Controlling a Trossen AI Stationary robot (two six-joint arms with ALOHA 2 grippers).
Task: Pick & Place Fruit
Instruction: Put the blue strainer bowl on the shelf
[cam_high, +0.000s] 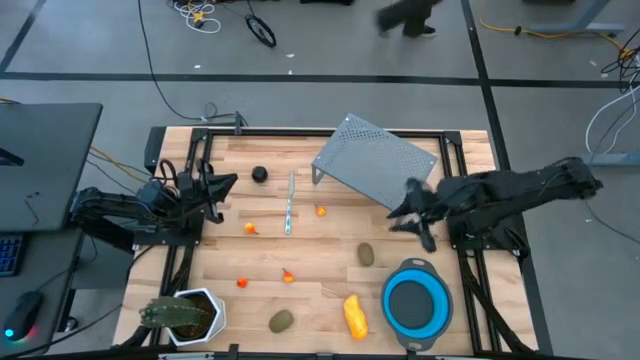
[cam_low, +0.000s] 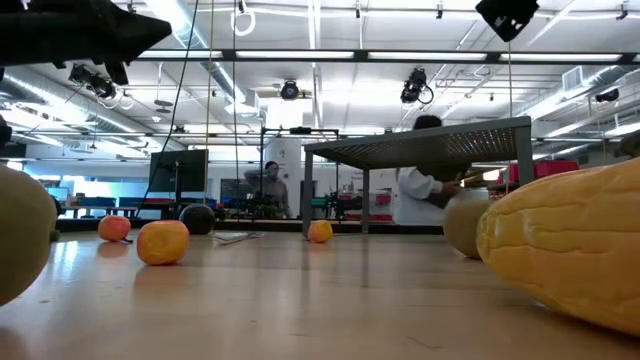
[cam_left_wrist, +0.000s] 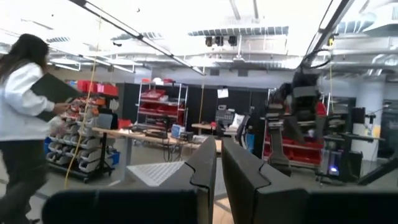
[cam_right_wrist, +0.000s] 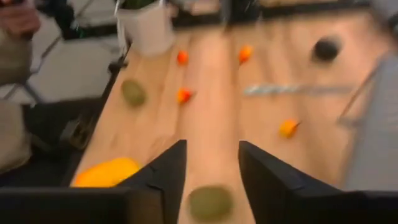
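The fruit lies scattered on the wooden table (cam_high: 330, 290): a yellow piece (cam_high: 355, 314) at the near edge, two olive ovals (cam_high: 366, 255) (cam_high: 281, 321), a dark round one (cam_high: 260, 174) and several orange bits (cam_high: 250, 228). My right gripper (cam_high: 408, 218) (cam_right_wrist: 212, 149) hangs open above the table's right part, slanting down, with nothing between its fingers. One olive oval (cam_right_wrist: 210, 202) shows on the table below it. My left gripper (cam_high: 228, 185) (cam_left_wrist: 219, 152) is shut at the left edge, pointing a little upward into the room.
A grey perforated stand (cam_high: 375, 160) rises at the far right, close to my right gripper. A blue bowl (cam_high: 415, 305) sits at the near right. A potted plant (cam_high: 185, 315) fills the near left corner. A pale-blue stick (cam_high: 290, 205) lies mid-table. People stand beyond.
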